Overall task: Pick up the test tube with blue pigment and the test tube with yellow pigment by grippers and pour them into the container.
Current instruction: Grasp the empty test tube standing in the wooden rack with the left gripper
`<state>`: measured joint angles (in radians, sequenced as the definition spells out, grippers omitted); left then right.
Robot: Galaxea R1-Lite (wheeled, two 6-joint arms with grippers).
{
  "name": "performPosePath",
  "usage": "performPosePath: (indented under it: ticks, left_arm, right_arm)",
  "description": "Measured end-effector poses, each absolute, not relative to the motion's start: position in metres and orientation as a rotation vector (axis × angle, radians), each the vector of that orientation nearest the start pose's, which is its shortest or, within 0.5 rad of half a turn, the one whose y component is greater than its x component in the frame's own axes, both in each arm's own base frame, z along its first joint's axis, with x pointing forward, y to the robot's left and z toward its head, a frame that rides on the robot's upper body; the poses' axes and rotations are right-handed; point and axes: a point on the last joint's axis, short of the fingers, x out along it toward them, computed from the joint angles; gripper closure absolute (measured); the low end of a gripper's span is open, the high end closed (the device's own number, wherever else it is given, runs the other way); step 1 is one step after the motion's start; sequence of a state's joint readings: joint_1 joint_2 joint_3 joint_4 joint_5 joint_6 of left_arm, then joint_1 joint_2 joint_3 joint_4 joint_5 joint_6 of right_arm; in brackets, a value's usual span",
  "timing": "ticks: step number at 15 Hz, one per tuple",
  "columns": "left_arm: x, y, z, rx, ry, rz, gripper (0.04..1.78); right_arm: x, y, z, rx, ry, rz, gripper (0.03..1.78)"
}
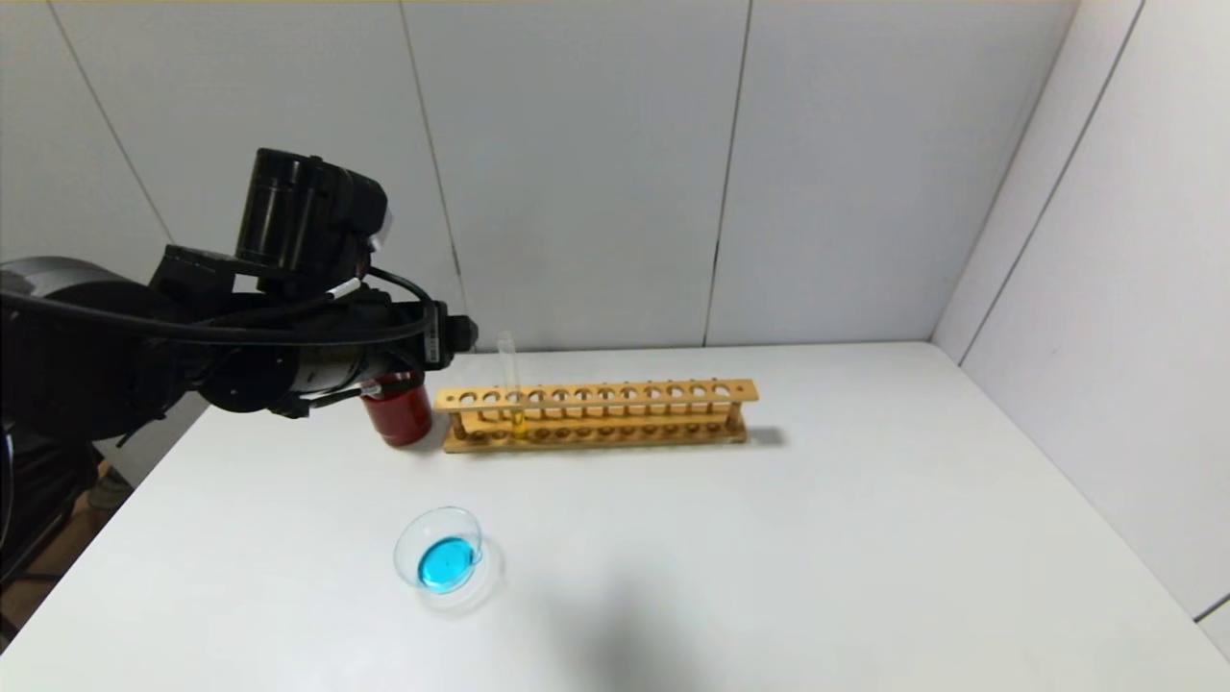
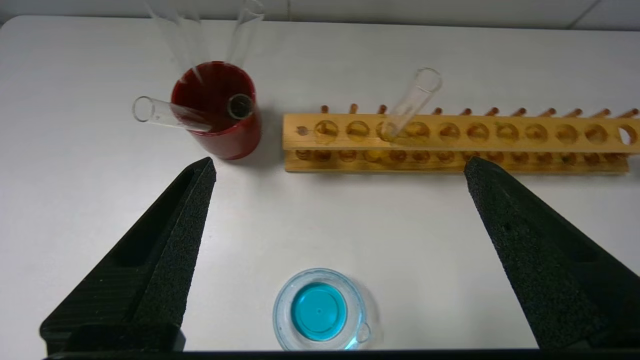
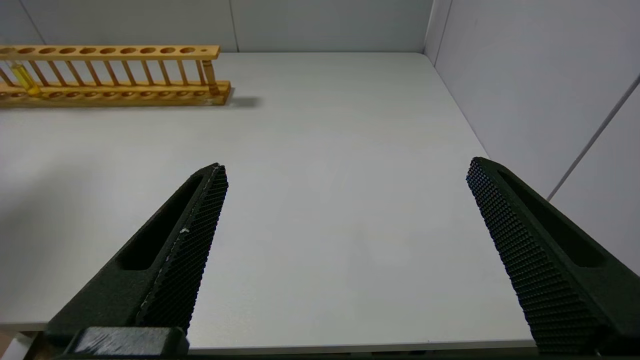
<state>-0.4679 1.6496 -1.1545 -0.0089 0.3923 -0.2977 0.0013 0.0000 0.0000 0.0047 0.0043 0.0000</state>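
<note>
A pool of blue liquid sits in the small shallow round container of clear glass (image 1: 449, 558), lower left of centre in the head view on the white tabletop (image 1: 769, 538). Behind it, at mid-frame, the long wooden test tube rack (image 1: 596, 414) holds the slender clear glass test tube with yellow pigment (image 1: 512, 386) upright in a hole near its left end, yellow liquid showing at its base. Just beside the rack's left end stands a dark red opaque cup (image 2: 218, 109); the left wrist view shows several clear glass tubes (image 2: 167, 113) leaning inside it, and which of these carried the blue pigment cannot be told. The left claw (image 2: 340, 167), its black foam-faced fingers spread wide and holding nothing, hangs above the tabletop at the left of the head view, with cup, rack and container all ahead of it. The right claw (image 3: 345, 170), seen only by its own wrist camera, is likewise wide apart and empty over bare tabletop, well apart from the rack's right end.
</note>
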Motion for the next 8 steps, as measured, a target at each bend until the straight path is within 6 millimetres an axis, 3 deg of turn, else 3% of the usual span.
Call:
performPosePath:
  ticks: [8]
  left_arm:
    - [0.2618, -0.1384, 0.2283, -0.056, 0.454, -0.022, 0.07]
  right_arm:
    - [-0.0228, 0.0001, 0.075, 0.0, 0.005, 0.004, 0.06]
